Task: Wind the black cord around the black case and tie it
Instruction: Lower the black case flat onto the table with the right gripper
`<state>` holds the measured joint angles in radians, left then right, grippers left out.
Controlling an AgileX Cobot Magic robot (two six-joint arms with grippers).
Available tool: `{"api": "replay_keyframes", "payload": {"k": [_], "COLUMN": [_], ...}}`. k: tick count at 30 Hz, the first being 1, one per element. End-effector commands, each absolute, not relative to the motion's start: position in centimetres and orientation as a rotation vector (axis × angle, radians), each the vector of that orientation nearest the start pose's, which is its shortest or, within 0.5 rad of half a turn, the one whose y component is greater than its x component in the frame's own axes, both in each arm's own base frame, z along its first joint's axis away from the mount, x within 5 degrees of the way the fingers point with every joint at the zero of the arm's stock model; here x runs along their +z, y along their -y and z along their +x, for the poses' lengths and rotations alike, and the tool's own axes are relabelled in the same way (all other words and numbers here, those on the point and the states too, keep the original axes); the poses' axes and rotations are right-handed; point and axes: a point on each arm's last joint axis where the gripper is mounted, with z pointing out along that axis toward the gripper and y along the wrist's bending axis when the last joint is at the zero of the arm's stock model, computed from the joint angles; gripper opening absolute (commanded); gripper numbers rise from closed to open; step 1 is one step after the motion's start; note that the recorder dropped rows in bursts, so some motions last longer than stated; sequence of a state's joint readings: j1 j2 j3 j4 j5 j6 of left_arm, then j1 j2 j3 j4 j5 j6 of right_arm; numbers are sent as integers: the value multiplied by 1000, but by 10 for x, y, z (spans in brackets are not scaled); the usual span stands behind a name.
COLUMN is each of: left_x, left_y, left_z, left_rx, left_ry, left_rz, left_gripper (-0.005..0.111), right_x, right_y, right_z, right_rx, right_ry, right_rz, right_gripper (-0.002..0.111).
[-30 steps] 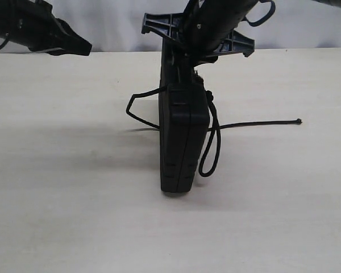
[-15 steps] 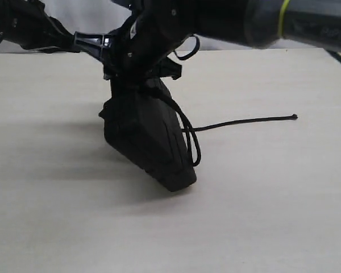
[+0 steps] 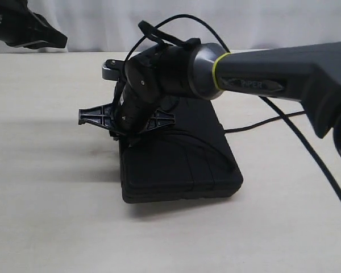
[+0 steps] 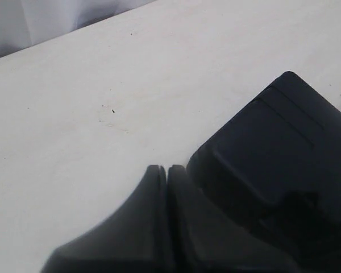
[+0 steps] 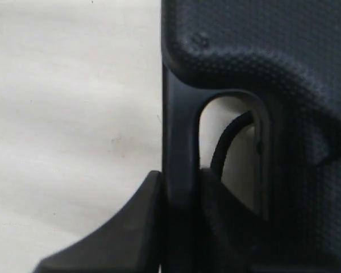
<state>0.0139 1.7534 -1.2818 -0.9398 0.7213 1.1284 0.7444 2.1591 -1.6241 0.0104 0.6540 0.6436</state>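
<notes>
The black case [image 3: 182, 162] lies flat on the table, grooved face up. My right gripper [image 3: 123, 132] is at its far left edge, shut on the bar of the handle cutout [image 5: 179, 142]. In the right wrist view, a piece of the black cord [image 5: 227, 142] shows through the cutout under the case [image 5: 261, 51]. More black cord [image 3: 261, 121] trails out from under the case to the right. Its knot is hidden. My left gripper [image 3: 55, 40] hangs at the upper left, away from the case. Its jaws [image 4: 166, 169] are shut on nothing, with a corner of the case [image 4: 273, 142] beside them.
The pale table [image 3: 57, 199] stretches around the case. My right arm [image 3: 273, 74] crosses above the table from the right, and its smooth black cable [image 3: 307, 148] hangs down over the table's right side. A white curtain [image 3: 102, 23] closes the back.
The case stood on edge, then tipped, and now lies flat. My right gripper swung down to the left with the handle. My left gripper drew back to the upper left.
</notes>
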Motion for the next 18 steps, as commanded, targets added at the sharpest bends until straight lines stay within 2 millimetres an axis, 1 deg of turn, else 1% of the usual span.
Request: {"api": "replay_keyframes", "payload": {"k": [1, 3, 8, 12, 15, 18], "left_x": [265, 264, 264, 264, 264, 264], "left_y": [43, 43, 44, 45, 46, 47], "left_z": [379, 379, 379, 378, 378, 377], "left_rx": [-529, -532, -538, -544, -548, -550], "left_ry": [-2237, -2240, -2242, -2242, -2242, -2236], "left_rz": [589, 590, 594, 602, 609, 635], "left_gripper": [0, 0, 0, 0, 0, 0], "right_x": [179, 181, 183, 186, 197, 221], "right_y": [-318, -318, -320, -319, -318, -313], "right_z": [346, 347, 348, 347, 348, 349], "right_rx": [478, 485, 495, 489, 467, 383], "right_ry": [-2678, -2657, -2616, -2620, -2585, -2561], "right_rz": [-156, -164, -222, -228, -280, -366], "right_gripper": [5, 9, 28, 44, 52, 53]}}
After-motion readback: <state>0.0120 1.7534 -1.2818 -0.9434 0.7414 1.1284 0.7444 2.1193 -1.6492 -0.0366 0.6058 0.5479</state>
